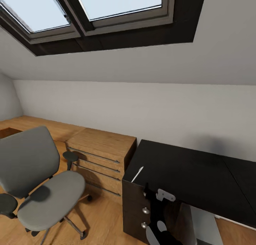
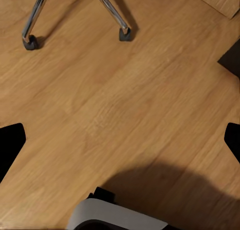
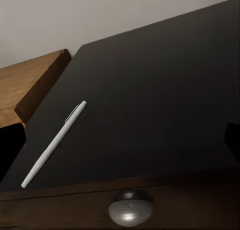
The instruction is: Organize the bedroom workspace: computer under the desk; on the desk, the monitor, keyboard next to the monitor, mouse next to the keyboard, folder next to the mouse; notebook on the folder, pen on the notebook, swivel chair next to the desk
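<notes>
1. Overhead, in the head view: skylight [image 1: 89, 10] set in the sloped ceiling, grey wall below. Chair [image 1: 37, 181] at lower left on the wooden floor [image 1: 103, 216], seat bare, turned partly away from the desk [image 1: 192, 173]. Between chair and desk, a light wooden cabinet [image 1: 101, 159] with drawers, its side touching or just beside the desk's end. Black desk top running right, bare but for the pen [image 1: 137, 174] lying near its left front corner, slanted. Below that corner, dark drawer fronts with round knobs [image 1: 145, 210]. In front of the drawers, a black and grey arm [image 1: 160, 216] reaching up from the bottom edge; which arm, and the spread of its fingers, impossible to tell here.

2. Left wrist view: looking down at wooden floor. Two metal chair legs [image 2: 35, 14] with castors near the far edge, well apart from the gripper. Black fingertips [image 2: 10, 145] at both side edges of the picture, spread wide, holding nothing and touching nothing. A grey part of the robot's body [image 2: 117, 217] over its own shadow.

3. Right wrist view: aimed at the desk's front edge. Pen [image 3: 54, 144] flat on the black top, diagonal, close to the corner nearest the cabinet [image 3: 30, 84]. A knob [image 3: 131, 207] just under the edge. Dark fingertips [image 3: 11, 147] at both side edges, wide apart, gripping nothing, clear of the pen.
</notes>
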`<state>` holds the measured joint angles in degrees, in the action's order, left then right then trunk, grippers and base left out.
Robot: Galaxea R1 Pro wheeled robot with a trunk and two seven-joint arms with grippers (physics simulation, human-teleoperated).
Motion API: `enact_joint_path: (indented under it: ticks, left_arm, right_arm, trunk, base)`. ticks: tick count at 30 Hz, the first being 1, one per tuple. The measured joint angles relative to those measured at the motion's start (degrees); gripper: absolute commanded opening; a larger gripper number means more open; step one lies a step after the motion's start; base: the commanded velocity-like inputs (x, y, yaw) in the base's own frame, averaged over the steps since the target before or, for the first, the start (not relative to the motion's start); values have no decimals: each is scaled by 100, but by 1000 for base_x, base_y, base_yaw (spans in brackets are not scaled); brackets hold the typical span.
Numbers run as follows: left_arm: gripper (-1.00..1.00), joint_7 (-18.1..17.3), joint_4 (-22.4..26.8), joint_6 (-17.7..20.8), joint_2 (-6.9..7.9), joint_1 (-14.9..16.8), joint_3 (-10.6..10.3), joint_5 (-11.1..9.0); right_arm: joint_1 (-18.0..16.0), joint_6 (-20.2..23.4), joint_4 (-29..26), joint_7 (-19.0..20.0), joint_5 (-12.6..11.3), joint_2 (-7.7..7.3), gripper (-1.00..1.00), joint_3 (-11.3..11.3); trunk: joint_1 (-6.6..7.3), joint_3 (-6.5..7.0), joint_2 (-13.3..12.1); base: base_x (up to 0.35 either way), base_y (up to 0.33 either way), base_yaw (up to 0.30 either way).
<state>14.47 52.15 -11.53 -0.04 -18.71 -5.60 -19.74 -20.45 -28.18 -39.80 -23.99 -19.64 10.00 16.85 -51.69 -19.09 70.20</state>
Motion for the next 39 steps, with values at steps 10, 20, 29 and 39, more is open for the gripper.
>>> enact_joint_path:
  ticks: [10, 20, 29, 39]
  left_arm:
    - [100, 0, 0, -2, 2, 0, 0, 0]
    - [100, -1, 0, -3, 7, 0, 0, 1]
    - [100, -1, 0, -3, 8, 0, 0, 6]
    - [100, -2, 0, -9, 3, 0, 0, 8]
  right_arm:
    - [-4, 1, -10, 0, -11, 0, 100, 1]
    - [-82, -79, -168, 53, -8, 0, 100, -7]
    - [-85, -84, -322, 95, -22, 0, 100, -7]
    - [-143, -52, -517, 113, 54, 0, 100, -33]
  trunk:
    - [0, 0, 0]
    - [0, 0, 0]
    - [0, 0, 0]
    - [0, 0, 0]
  base:
    - [0, 0, 287]
    - [0, 0, 225]
    - [0, 0, 21]
    - [0, 0, 1]
